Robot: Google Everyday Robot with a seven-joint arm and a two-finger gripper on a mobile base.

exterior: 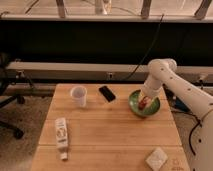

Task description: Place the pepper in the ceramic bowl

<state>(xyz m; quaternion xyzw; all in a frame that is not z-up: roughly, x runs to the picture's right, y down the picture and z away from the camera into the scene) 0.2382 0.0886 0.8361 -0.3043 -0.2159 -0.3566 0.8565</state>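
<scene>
Hovering over your ceramic bowl, the gripper (grip state unclear), pepper beneath, wooden table.

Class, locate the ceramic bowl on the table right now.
The green ceramic bowl sits at the table's right edge, right of the black phone, with the gripper reaching into it.

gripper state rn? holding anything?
Gripper: down inside the round green glazed ceramic bowl, right by the small red pepper. Whether it has hold of the pepper cannot be told.
</scene>
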